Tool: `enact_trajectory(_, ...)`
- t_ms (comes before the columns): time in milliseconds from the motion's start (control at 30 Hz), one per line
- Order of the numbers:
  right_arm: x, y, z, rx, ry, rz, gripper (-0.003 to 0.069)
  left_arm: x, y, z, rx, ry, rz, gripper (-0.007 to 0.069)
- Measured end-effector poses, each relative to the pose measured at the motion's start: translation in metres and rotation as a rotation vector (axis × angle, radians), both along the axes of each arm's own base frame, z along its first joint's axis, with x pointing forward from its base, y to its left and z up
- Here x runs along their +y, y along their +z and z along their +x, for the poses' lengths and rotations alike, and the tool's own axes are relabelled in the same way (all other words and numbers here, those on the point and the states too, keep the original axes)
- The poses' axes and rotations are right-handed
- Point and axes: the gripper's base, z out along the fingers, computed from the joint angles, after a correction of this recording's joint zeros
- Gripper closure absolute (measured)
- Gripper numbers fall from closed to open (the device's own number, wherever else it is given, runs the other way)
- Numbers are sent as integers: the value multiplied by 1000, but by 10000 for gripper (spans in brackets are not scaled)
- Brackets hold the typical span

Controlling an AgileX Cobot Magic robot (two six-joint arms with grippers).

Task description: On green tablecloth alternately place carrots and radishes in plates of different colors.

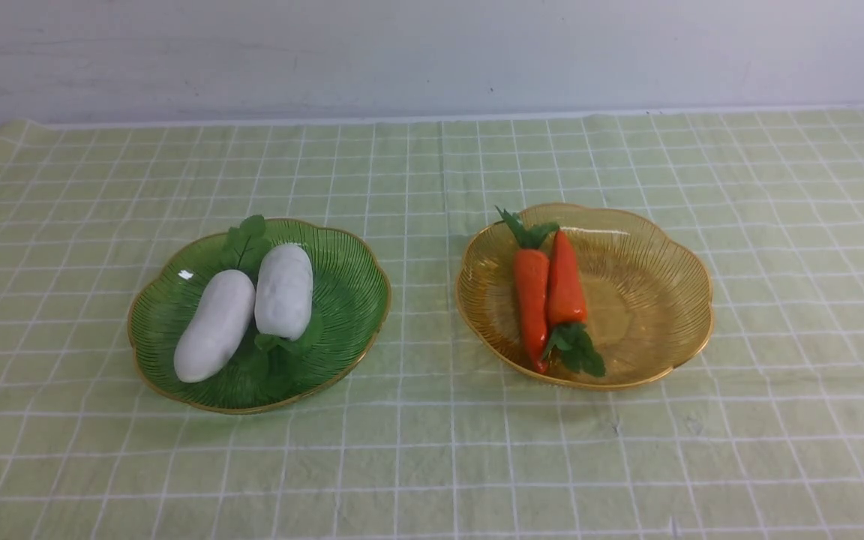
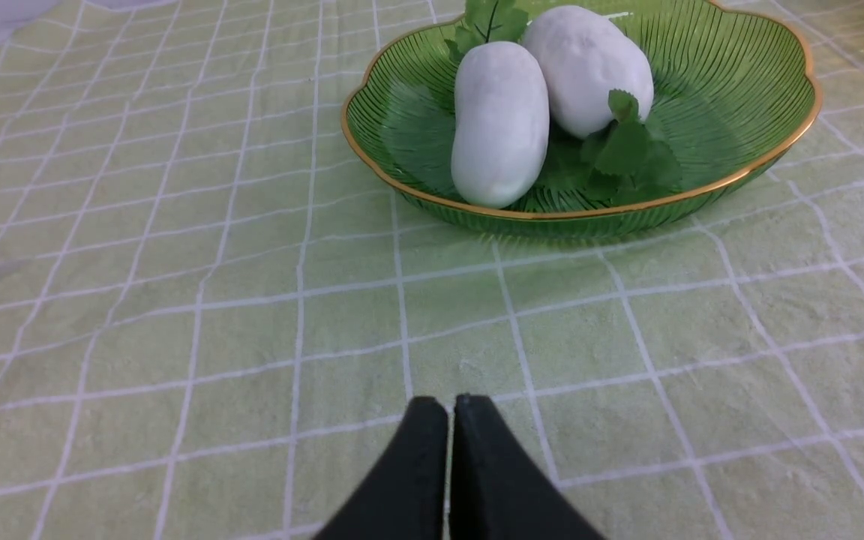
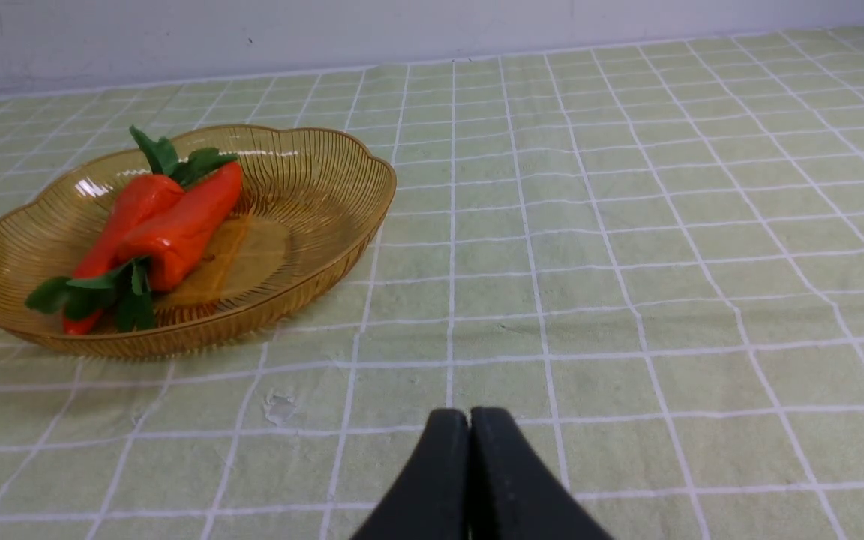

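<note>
Front view: radishes (image 1: 248,311) lie touching in green plate (image 1: 357,262); carrots (image 1: 548,296) touching in amber plate (image 1: 657,255). Left gripper (image 2: 451,409) and right gripper (image 3: 469,420) closed, empty, above cloth (image 1: 432,450).

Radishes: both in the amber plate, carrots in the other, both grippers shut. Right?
Wrong plate. The front view shows both radishes in the green plate; the carrots lie in the amber plate. Left gripper and right gripper are shut.

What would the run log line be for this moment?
radishes: both in green plate | carrots: both in amber plate | left fingers: shut, empty | right fingers: shut, empty
</note>
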Motion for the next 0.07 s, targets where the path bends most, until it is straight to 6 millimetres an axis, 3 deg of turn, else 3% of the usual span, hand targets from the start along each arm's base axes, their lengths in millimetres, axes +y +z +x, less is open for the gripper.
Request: enact_trajectory(67,0,0,0,0,0,0,673,0,0,0,0,0,0,632)
